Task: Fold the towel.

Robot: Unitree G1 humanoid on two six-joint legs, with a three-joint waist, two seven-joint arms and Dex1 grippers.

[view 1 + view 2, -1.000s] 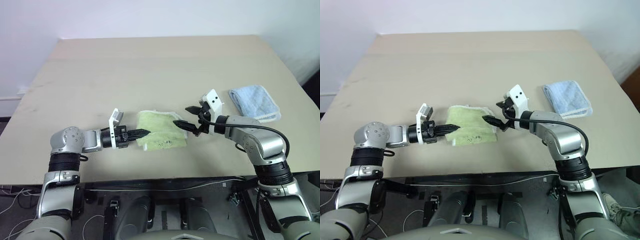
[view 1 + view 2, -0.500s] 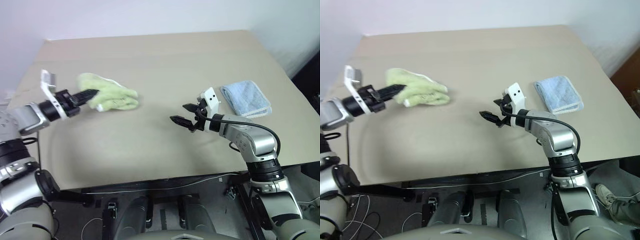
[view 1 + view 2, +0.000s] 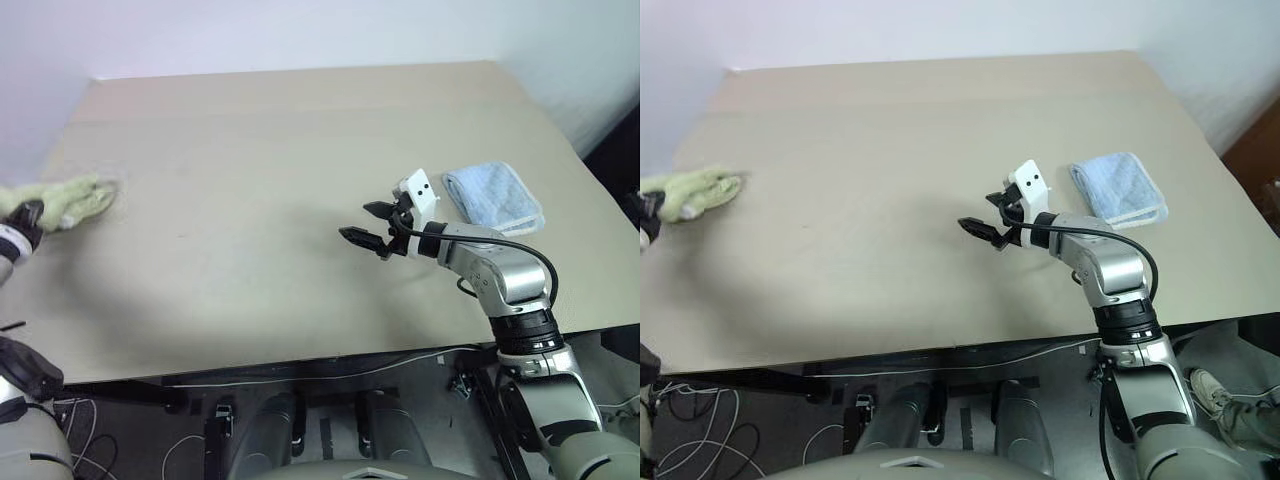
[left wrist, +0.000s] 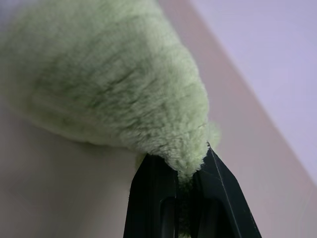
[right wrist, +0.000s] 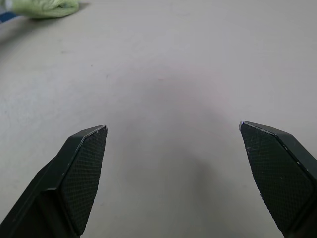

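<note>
Currently the left gripper (image 4: pixel 190 168) is clamped on the bunched towel (image 3: pixel 75 197) at the table's (image 3: pixel 250 150) far-left edge. Right gripper (image 3: pixel 370 225) hovers mid-table, fingers spread wide, empty.

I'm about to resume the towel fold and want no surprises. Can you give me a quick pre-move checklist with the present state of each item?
1. Left gripper shut on the green towel: ok.
2. Towel spread flat for folding: not ok; it hangs bunched from the fingers at the table's left edge.
3. Right gripper open and holding nothing: ok.
4. Right gripper within reach of the towel: not ok; it is over mid-table, well apart.
5. Light-blue folded cloth out of the way: ok, on the right.
6. Towel's free corners located: cannot tell.
</note>
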